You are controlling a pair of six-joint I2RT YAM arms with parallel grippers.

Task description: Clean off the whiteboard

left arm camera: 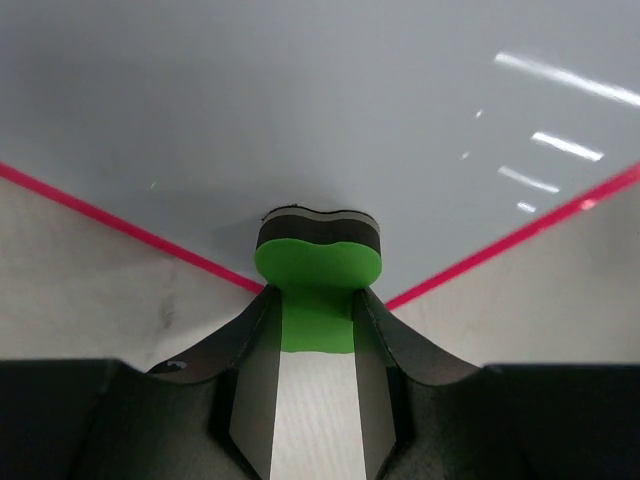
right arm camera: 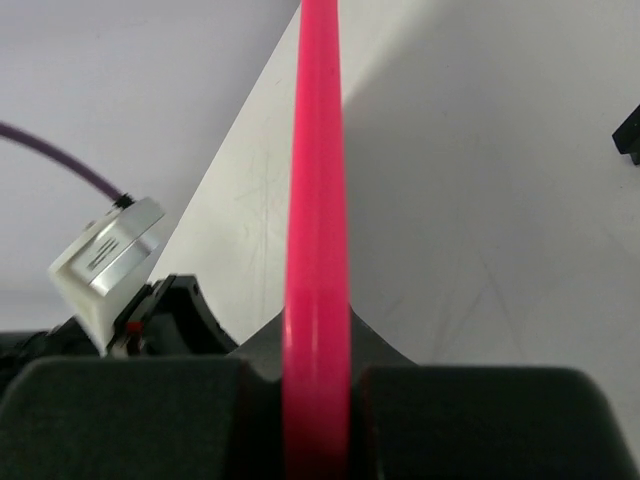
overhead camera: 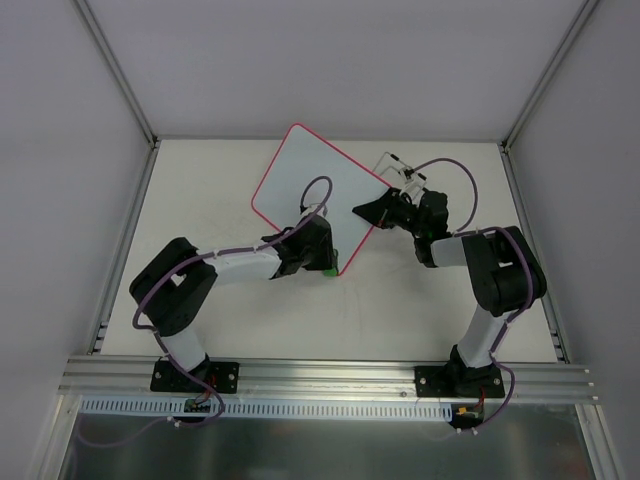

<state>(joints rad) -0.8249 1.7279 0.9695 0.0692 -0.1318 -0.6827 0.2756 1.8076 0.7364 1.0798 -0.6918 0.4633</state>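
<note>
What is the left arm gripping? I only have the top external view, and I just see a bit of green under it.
Observer: A green eraser, pinched in the left jaws, its dark pad at the whiteboard's near corner.
Operator: Any writing there?
Observer: None in the left wrist view; that patch is clean white.
Operator: And the right jaws?
Observer: Shut on the board's pink frame, seen edge-on.

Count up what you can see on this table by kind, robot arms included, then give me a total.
Whiteboard: 1
Green eraser: 1
Robot arms: 2
Total: 4
</note>
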